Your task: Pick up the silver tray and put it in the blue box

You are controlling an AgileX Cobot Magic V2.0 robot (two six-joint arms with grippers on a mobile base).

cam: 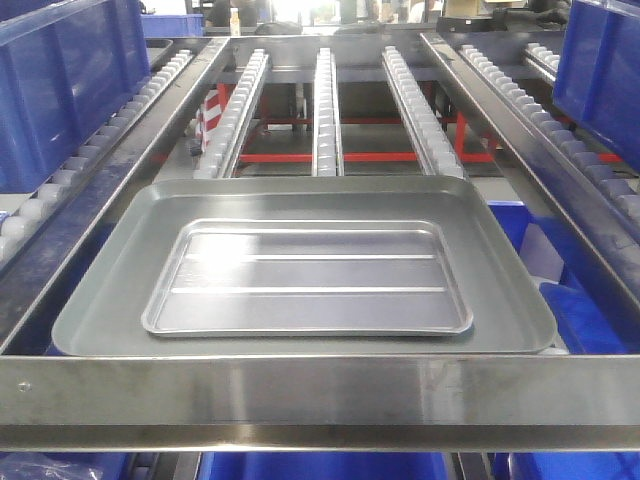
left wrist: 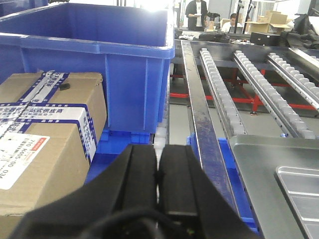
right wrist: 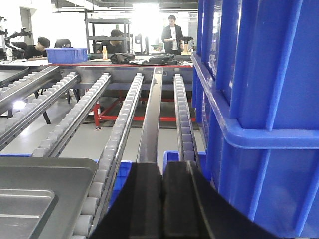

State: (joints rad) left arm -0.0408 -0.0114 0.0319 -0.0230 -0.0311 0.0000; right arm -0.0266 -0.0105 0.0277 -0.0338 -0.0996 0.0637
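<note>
Finding: silver tray (cam: 305, 280) lies between both pairs of fingers

It rests inside the grey tray (cam: 95, 300), long axis crosswise, to the right of the left fingers (left wrist: 142, 172) and to the left of the right fingers (right wrist: 147, 191). Both pairs are pressed together and hold nothing. Neither pair looks clearly nearer. The blue box (left wrist: 124, 74) stands ahead of the left fingers.

A shiny, shallow silver tray (cam: 308, 278) with rounded corners and two long ridges is lying flat, centred inside a larger dull grey tray (cam: 110, 290). The blue box (right wrist: 259, 99), deep, ribbed and thick-rimmed, is standing upright to its left.
</note>
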